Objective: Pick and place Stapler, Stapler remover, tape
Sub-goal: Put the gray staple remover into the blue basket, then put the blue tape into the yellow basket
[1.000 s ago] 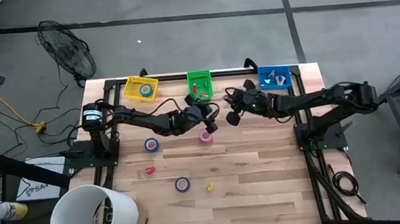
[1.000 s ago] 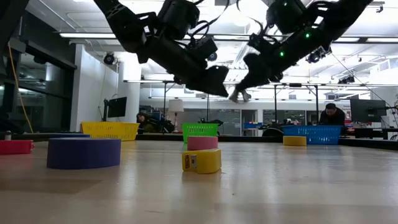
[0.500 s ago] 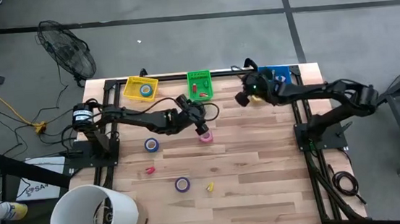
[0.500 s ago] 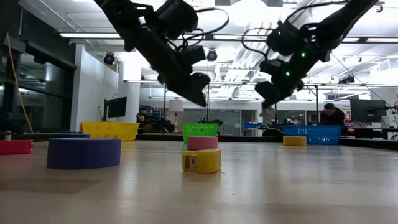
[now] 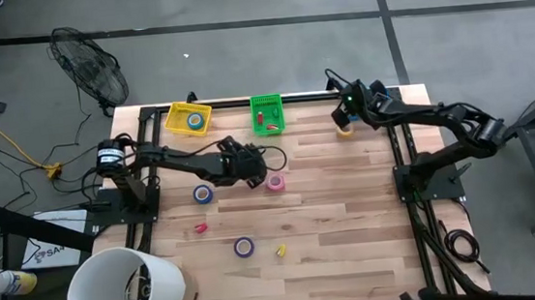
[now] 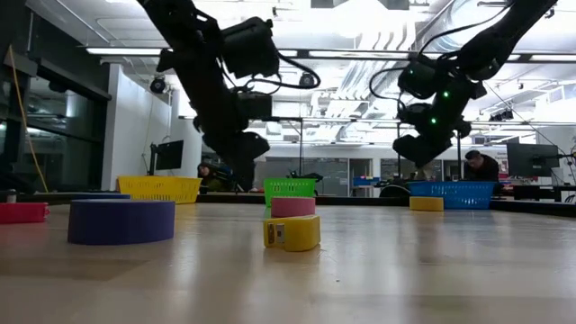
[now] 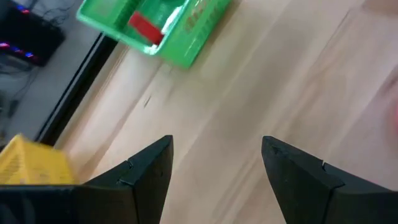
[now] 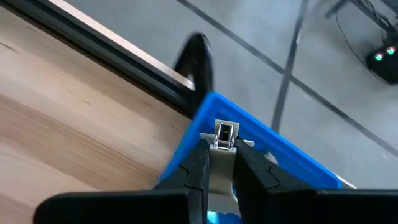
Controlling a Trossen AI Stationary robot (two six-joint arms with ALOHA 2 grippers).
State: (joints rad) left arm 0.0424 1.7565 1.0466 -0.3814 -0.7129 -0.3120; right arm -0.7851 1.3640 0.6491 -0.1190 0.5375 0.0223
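Observation:
My right gripper (image 5: 346,114) hovers at the table's far right corner, over the blue bin (image 8: 261,140), shut on a small silvery staple remover (image 8: 223,138). My left gripper (image 7: 214,146) hangs open above bare wood left of the pink tape roll (image 5: 275,181), touching nothing. A red stapler (image 7: 146,27) lies in the green bin (image 5: 266,113). The blue roll (image 5: 202,194) and purple roll (image 5: 244,246) lie flat on the table. A yellow roll (image 5: 344,131) rests near the blue bin. My right gripper pinches the staple remover between its two fingers (image 8: 198,163). The remover's silvery end (image 8: 224,130) sticks out past the fingertips. It is lifted clear, above the blue bin's near wall. The fingers hold it by its body.
A yellow bin (image 5: 189,118) at the far left holds a tape roll. A small red piece (image 5: 201,230) and a small yellow piece (image 5: 280,251) lie toward the near side. A white bucket (image 5: 124,291) stands at the near left corner. Black frame rails run along the table's far and side edges.
My right gripper has carried the staple remover from above the table's far middle toward the far right corner, ending over the blue bin. My left gripper has drawn back from above the pink roll toward the table's left and tipped further downward. The rolls have stayed put.

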